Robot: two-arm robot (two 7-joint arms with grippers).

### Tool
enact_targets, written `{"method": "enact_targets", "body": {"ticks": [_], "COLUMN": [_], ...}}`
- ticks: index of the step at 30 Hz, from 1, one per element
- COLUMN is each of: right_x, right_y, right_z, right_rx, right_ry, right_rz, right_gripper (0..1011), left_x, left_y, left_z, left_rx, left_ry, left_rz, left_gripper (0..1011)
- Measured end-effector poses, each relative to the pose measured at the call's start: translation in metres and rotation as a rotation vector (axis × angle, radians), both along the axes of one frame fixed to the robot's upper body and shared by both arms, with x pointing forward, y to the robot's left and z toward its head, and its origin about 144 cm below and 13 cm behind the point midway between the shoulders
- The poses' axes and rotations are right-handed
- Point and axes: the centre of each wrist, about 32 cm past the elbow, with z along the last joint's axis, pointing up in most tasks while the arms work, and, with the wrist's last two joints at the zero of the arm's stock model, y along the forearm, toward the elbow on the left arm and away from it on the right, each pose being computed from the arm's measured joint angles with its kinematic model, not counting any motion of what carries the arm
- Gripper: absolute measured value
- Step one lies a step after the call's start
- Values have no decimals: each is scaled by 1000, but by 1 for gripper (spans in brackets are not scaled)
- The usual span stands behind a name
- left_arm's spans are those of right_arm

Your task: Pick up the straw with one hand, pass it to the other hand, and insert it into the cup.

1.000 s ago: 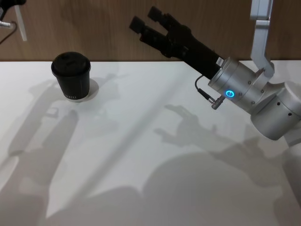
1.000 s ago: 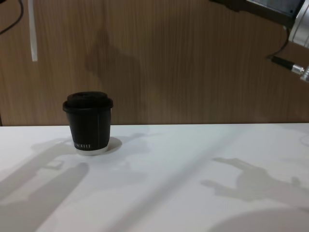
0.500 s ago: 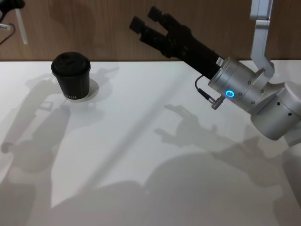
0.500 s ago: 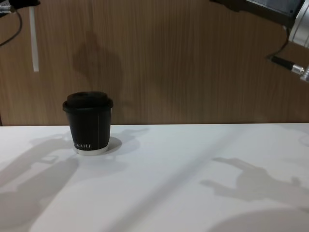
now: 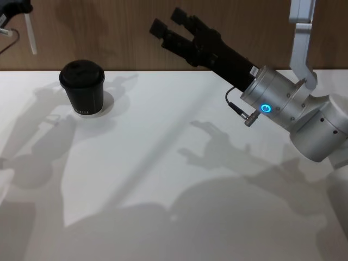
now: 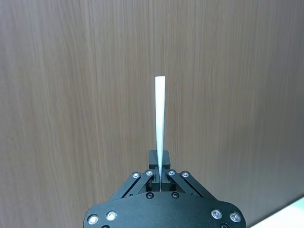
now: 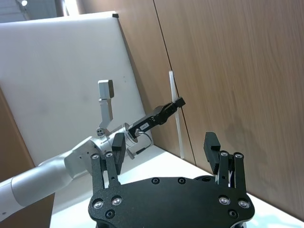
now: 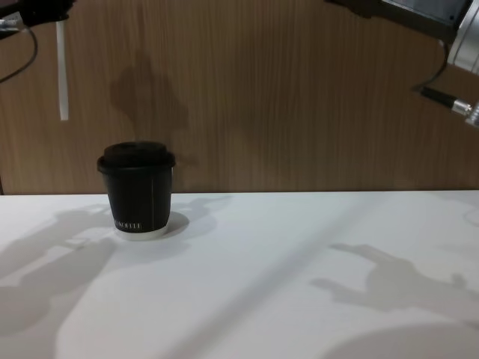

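The white straw (image 5: pixel 31 33) hangs upright in the air, and my left gripper (image 5: pixel 16 6) is shut on it partway down, high at the far left. In the chest view the straw (image 8: pixel 63 71) ends above and just left of the cup (image 8: pixel 137 191). The black lidded cup (image 5: pixel 82 87) stands on the white table near the back wall. The left wrist view shows the left gripper (image 6: pixel 160 173) with its fingers pinching the straw (image 6: pixel 159 123). My right gripper (image 5: pixel 167 20) is open and holds nothing, raised near the wall right of the cup. The right wrist view shows the right gripper (image 7: pixel 165 142) facing the straw (image 7: pixel 175 114).
A wooden wall (image 8: pixel 299 97) runs right behind the table (image 5: pixel 163 163). The right arm's silver body (image 5: pixel 293 109) reaches over the table's right side. Arm shadows lie across the tabletop.
My left gripper has carried the straw a little to the right and lower, closer to the cup. The right arm and the cup have stayed put.
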Motion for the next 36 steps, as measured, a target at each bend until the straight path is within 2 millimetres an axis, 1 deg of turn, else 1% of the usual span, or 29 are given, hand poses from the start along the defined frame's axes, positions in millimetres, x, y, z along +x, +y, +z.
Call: {"method": "enact_targets", "body": {"ticks": [20, 28, 36], "right_x": [0, 0, 0], "right_y": [0, 0, 0], "right_z": [0, 0, 0], "right_rx": [0, 0, 0], "right_ry": [0, 0, 0], "right_rz": [0, 0, 0], "right_gripper": [1001, 1001, 1001], "left_x": [30, 33, 31], "left_y": [13, 15, 16], "left_z": [1, 2, 4], "left_rx": [35, 44, 53], "left_ry": [28, 18, 2], "left_rz": [-123, -162, -196], "left_gripper": [11, 11, 10]}}
